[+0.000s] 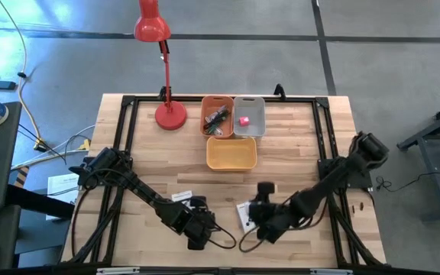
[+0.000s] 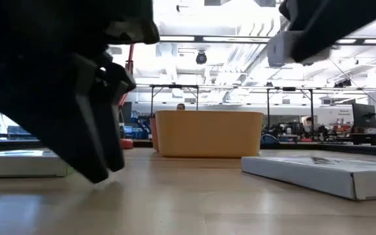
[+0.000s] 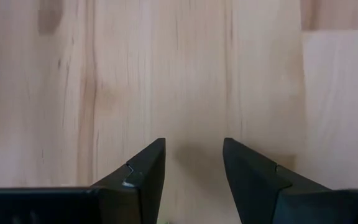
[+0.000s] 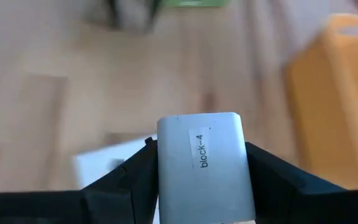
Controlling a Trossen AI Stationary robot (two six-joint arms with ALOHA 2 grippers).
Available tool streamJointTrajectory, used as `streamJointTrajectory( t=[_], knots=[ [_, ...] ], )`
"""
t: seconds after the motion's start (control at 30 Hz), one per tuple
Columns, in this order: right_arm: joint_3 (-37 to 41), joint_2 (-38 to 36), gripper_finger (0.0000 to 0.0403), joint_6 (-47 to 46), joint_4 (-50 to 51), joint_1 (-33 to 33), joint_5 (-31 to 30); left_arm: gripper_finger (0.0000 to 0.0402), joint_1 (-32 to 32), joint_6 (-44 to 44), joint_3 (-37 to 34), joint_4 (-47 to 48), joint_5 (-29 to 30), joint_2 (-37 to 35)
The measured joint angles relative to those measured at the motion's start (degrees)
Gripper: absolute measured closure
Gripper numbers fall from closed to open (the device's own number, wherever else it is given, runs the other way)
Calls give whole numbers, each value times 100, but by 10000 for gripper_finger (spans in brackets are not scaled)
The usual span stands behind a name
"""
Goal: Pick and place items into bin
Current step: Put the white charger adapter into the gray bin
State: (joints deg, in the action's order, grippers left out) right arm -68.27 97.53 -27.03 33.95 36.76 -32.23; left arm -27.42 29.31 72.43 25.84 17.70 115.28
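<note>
Cube [image 1: 244, 121] alone in grey bin [image 1: 251, 127].

My right claw [image 4: 201, 171] is dark, and the block [image 4: 204, 163] in it is pale silvery white with a white label printed in black. My left claw [image 3: 193, 174] is the same black against the table's [image 3: 104, 74] light, streaky wood. Ahead sit three bins: one yellow-orange [image 1: 231, 153], one rust orange [image 1: 217, 116], one grey [image 1: 250, 115] with a pink-red cube [image 1: 244, 121]. The lamp [image 1: 163, 69] is bright red.
</note>
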Motion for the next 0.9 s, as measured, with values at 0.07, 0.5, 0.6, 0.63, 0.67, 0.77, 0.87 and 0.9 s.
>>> streamJointTrajectory(
  t=[0.07,0.5,0.6,0.63,0.67,0.77,0.87,0.9],
  knots=[
    [0,-220,217,25,376,-118,-240,252,0,-1,1,-159,79,0],
    [-2,-1038,217,1547,1225,-1481,-1305,252,2,-5,1,-616,444,0],
    [-2,-1049,217,1920,1209,-1915,-1314,252,2,34,1,-674,504,0],
    [-2,-1049,217,2043,1209,-2071,-1309,252,0,76,1,-668,532,0],
    [-2,-1049,217,2166,1205,-2218,-1309,252,0,110,1,-664,548,0],
    [-2,-1050,217,2578,1083,-2717,-1295,252,2,119,1,-689,567,0],
    [-2,-1050,217,2967,802,-3278,-1079,252,1,121,1,-771,606,0],
    [-2,-1051,217,3080,676,-3471,-941,252,0,123,1,-804,616,0]
  ],
)
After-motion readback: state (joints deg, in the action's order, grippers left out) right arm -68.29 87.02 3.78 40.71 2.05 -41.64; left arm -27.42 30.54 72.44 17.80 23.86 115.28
